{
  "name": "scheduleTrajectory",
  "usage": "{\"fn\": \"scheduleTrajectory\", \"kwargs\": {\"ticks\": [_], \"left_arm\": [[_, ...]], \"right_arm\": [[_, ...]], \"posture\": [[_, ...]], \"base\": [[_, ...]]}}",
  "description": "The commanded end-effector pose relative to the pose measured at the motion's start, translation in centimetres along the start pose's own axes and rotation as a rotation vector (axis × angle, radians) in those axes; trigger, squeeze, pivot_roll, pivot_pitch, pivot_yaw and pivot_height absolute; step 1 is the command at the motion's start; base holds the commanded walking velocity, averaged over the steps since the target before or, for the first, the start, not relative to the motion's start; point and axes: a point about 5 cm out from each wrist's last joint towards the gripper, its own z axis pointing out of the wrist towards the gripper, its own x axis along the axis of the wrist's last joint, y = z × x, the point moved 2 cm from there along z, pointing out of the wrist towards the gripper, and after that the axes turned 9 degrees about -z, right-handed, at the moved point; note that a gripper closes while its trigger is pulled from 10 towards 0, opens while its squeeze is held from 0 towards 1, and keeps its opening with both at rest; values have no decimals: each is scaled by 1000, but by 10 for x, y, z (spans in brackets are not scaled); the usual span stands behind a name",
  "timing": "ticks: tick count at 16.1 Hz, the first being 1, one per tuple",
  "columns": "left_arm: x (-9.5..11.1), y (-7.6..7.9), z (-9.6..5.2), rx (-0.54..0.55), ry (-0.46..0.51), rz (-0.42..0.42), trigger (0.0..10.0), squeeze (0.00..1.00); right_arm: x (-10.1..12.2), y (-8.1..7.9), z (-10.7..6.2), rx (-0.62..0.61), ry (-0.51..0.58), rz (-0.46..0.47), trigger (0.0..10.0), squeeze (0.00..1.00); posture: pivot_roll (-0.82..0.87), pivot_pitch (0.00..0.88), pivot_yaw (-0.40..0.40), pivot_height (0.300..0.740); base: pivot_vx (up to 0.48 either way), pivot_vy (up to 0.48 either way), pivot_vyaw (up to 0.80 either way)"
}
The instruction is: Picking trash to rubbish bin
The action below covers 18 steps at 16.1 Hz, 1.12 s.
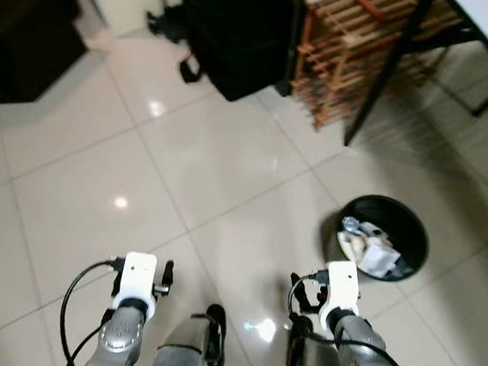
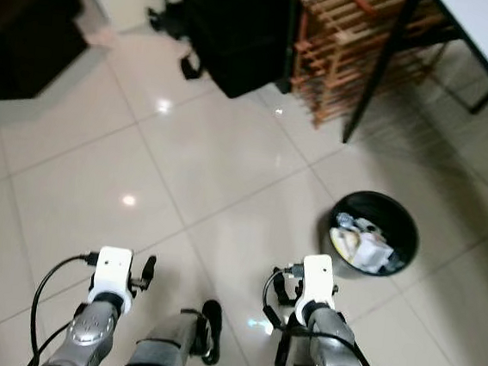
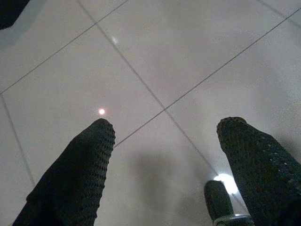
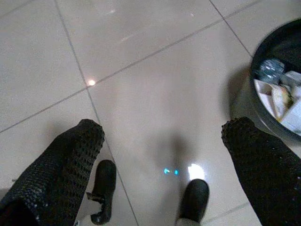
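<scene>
Rubbish bin (image 1: 384,237): black, round, open on top, standing on the pale tiled floor (image 1: 220,163), ahead and off to the robot's right. Already holds crumpled trash (image 1: 367,249), white paper and something shiny. Round, so no long side to line up with. Sits much nearer the right gripper (image 4: 162,141) than the left gripper (image 3: 164,136); peeks in at the edge of the right wrist view, just past one black finger (image 4: 256,155). Both grippers wide open, holding nothing, pointed down at bare tile near the robot's black feet (image 4: 104,181). No loose trash to be made out on the floor close by. Probably more looking around needed before any pick. Farther off: a black bag (image 1: 236,35), a wooden rack (image 1: 361,47) and a table leg (image 1: 384,75).
</scene>
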Motion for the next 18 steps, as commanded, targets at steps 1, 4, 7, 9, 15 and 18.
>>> {"fn": "scheduleTrajectory", "kwargs": {"ticks": [1, 4, 7, 9, 15, 18], "left_arm": [[-13, -2, -6, 16, -49, 0, 10000, 0], [-13, -3, -6, 13, -49, 3, 10000, 0], [-12, -4, -6, 16, -48, 5, 10000, 0], [-10, -7, -4, 20, -47, 9, 10000, 0], [-4, -12, 0, 27, -35, 23, 10000, 0], [-4, -12, 0, 19, -34, 39, 10000, 0]], "right_arm": [[-14, 1, -5, 0, -51, 8, 10000, 0], [-15, 1, -6, -5, -54, 4, 10000, 0], [-15, 1, -6, -6, -61, -3, 10000, 0], [-15, 1, -6, -7, -62, -7, 10000, 0], [-15, 2, -5, -18, -62, -2, 10000, 0], [-15, 2, -5, -24, -65, 1, 10000, 0]], "posture": [[36, 324, 106, 740], [37, 321, 106, 740], [37, 320, 106, 740], [36, 321, 106, 740], [42, 328, 110, 740], [44, 331, 113, 740]], "base": [[0, 0, -800], [0, 0, -800], [0, 0, -800], [0, 0, -800], [0, 0, -800], [0, 0, -800]]}}
